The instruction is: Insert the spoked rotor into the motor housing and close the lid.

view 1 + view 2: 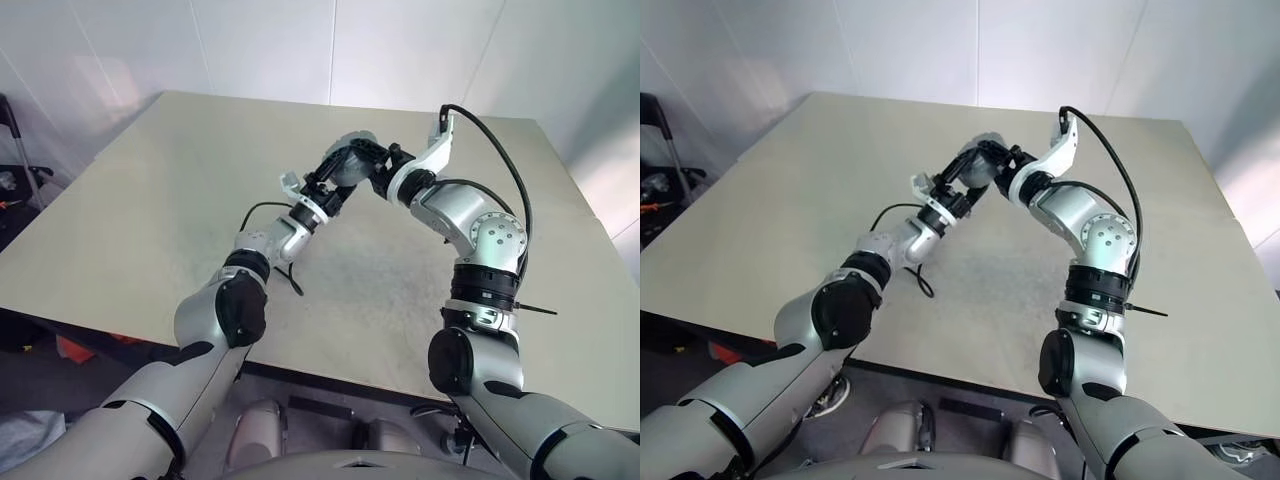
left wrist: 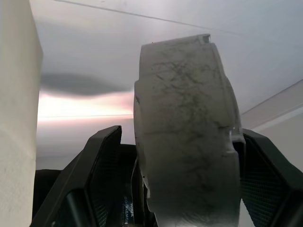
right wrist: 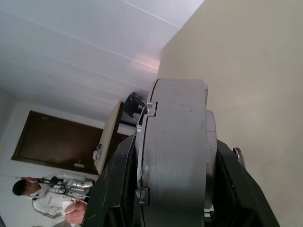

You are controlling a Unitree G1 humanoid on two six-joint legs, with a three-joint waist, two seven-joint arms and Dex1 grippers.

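Above the beige table (image 1: 150,200), both grippers meet on the motor housing (image 1: 352,158). The left gripper (image 2: 180,156) clamps its grey side wall between both black fingers (image 2: 102,165). The right gripper (image 3: 173,170) likewise grasps the housing edge-on. Beyond, a person (image 3: 45,201) stands.

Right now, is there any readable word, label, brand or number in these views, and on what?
None can be read.
The left gripper has small blue marks on its base, below the motor housing: too small and blurred to read.
Housing side: scuffs only, no lettering.
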